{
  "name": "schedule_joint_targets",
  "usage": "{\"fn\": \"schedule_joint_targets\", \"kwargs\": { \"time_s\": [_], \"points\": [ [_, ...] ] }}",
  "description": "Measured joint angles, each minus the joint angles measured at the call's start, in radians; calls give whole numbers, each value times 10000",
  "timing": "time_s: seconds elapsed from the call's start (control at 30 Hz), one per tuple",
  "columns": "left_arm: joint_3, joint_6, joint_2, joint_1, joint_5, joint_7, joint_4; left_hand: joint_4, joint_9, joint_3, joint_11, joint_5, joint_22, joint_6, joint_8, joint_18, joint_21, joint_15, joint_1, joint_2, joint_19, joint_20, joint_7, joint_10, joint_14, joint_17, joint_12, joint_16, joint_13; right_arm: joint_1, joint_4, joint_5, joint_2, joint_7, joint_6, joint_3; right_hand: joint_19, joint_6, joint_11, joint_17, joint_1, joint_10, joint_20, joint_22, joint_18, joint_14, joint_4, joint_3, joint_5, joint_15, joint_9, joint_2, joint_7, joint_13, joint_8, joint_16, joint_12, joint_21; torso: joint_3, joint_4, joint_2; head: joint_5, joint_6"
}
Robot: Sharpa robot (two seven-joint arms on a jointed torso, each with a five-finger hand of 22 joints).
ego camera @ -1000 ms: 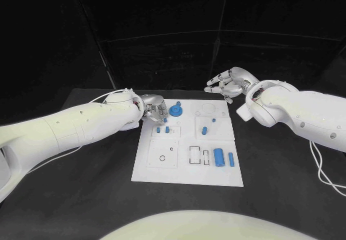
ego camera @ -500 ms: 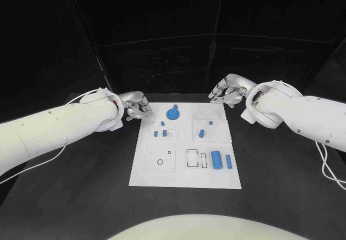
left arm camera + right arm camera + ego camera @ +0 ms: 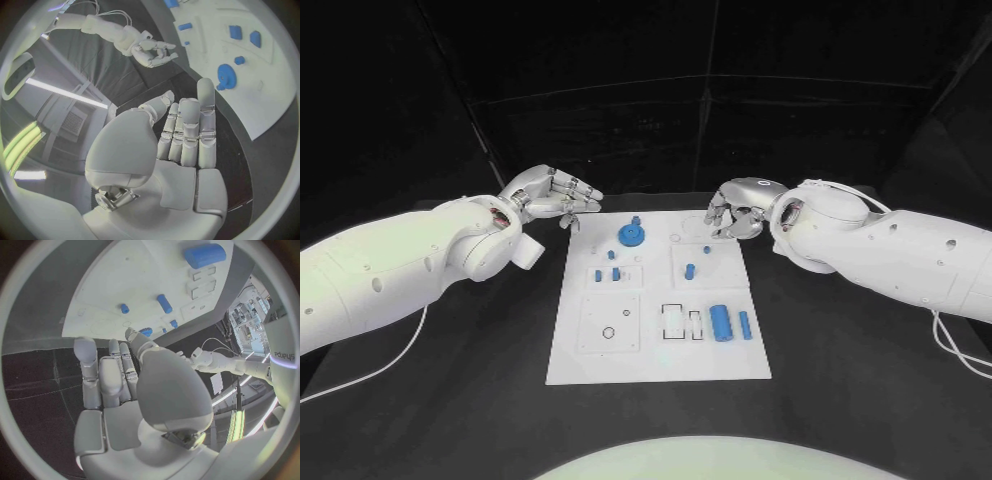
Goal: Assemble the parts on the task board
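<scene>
The white task board lies in the middle of the black table. On it sit a round blue part at the far left, several small blue pegs in the middle rows, and a thick blue cylinder beside a thin one. My left hand hovers off the board's far left corner, fingers straight and holding nothing; the left wrist view shows it with the round part beyond. My right hand hangs at the board's far right corner and holds nothing.
Black table surrounds the board on all sides. Empty outlined recesses lie near the thick cylinder. Dark curtain walls stand behind the table. The left wrist view also catches my right hand.
My left hand has drawn back from the round blue part, off the board to the left. My right hand has come down to the board's far right corner. The head camera has shifted.
</scene>
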Motion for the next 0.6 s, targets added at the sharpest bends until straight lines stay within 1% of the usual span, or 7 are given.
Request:
{"fn": "schedule_joint_targets", "kwargs": {
  "time_s": [0.03, 0.13, 0.27, 0.33, 0.37, 0.53, 0.6],
  "points": [
    [-2, 3, -20, -5, 314, 137, 65, 0, 0, 0, 0, 0, -4, 0, 0, -1, 0, 17, 0, 0, 0, 0, 0, 0, -28, -18, 0, -35, 8, -65, 11, -204, 8, -18, 21, -1, 2, -40, 31, -11, -53, -31, 4, -23, 1, -15, -5, 45, -1, 15, 0, -53, 39, -95, -32, -43, -87, 0, 0, 0, 3, -20, 0],
    [-4, 8, -77, -17, 1126, 470, 219, 0, 0, 0, -36, 0, -15, 0, 0, 0, -41, 0, 0, 0, -11, -12, 0, 35, -72, -44, 35, -44, 16, -179, 15, -570, 42, -49, 68, -8, -1, -79, 65, -12, -79, -65, 71, -43, 0, 21, -18, 112, -1, 50, 0, -152, 78, -231, -132, -48, -149, 0, 0, 0, 6, -58, 7],
    [-5, 9, -154, -23, 2009, 825, 351, 6, -3, -6, 0, 0, -25, -1, 0, -1, -41, 0, 0, 0, -35, -35, -1, 70, -72, -88, 48, -44, 16, -264, 4, -909, 104, -77, 136, -9, -1, -90, 101, 2, -63, -101, 71, -43, 0, -14, -29, 181, -1, 85, 1, -172, 89, -339, -188, -48, -210, 0, 1, -4, 8, -91, 22],
    [-5, 9, -180, -24, 2255, 927, 389, 27, -13, -27, 0, 0, -36, -1, 0, -2, -41, 34, 0, 0, -66, -4, -1, 70, -111, -125, 48, -61, 16, -303, -19, -1026, 148, -87, 169, -8, -1, -110, 101, 14, -66, -100, 71, -43, 0, -14, -46, 198, -1, 85, 1, -176, 109, -376, -188, -48, -246, 0, 2, -4, 12, -108, 34],
    [-5, 9, -187, -25, 2359, 968, 402, 27, -13, -27, 0, 0, -38, -1, 0, -3, -43, 1, 0, 0, -67, -4, -1, 70, -144, -136, 48, -84, 16, -318, -33, -1065, 168, -89, 182, -8, -1, -125, 101, 18, -103, -100, 71, -43, 0, -14, -57, 209, -1, 85, 1, -212, 124, -385, -188, -48, -246, 0, 2, -4, 12, -112, 35],
    [-7, 9, -202, -30, 2725, 1149, 486, 26, -13, -27, 0, 0, -45, -9, 0, -3, -80, 1, 0, 0, -67, -4, 6, 70, -143, -179, 86, -84, 16, -383, -142, -1233, 282, -93, 266, -8, 34, -125, 101, 41, -103, -100, 105, -22, -1, -14, -60, 264, -1, 85, 2, -212, 124, -443, -234, -48, -246, 0, 4, -4, 13, -126, 52],
    [-7, 9, -202, -30, 2803, 1191, 509, 26, -13, -27, 0, 0, -49, -40, 0, -3, -80, 37, 0, 0, -67, -4, 36, 70, -179, -191, 86, -84, 16, -402, -184, -1276, 324, -93, 297, -7, 34, -125, 101, 47, -103, -100, 105, -14, 0, -14, -58, 321, -1, 85, 2, -212, 124, -472, -234, -48, -284, 0, 4, -4, 16, -128, 56]
  ]
}}
